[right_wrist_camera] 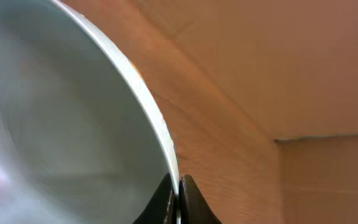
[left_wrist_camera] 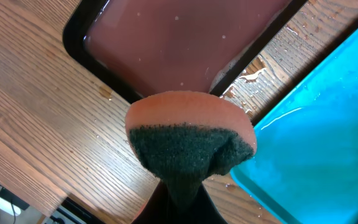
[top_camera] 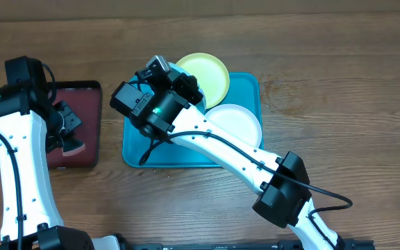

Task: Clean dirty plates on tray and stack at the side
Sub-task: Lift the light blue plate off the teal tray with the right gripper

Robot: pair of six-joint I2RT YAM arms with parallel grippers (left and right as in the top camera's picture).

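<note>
Starting left of the tray: the left gripper is clamped shut on a sponge. It's held by the green scrubby side with the orange foam poking out past the fingertips, which makes sense, since that's the face you'd want meeting a plate. It hangs over the edge of the dark red tray, just left of the teal one. That red tray looks wet, and there are droplets on the table between the two trays. My guess is it's the dunk station and the sponge is parked there until a plate gets presented.

Over the tray's far-left corner, the right gripper has its fingers pinched together on the rim of the light blue plate. The plate is tipped up steeply and looks lifted off the tray. There's a faint reddish smear near its low edge, so I'd say it's not clean yet. Gripping by the rim leaves the whole face open for scrubbing, which seems to be the point.

The yellow-green plate sits at the tray's far edge, overhanging the rim a bit, and the white plate lies flat in the tray's right side. From above I can't tell whether either one is dirty. Nothing is stacked beside the tray yet.
</note>
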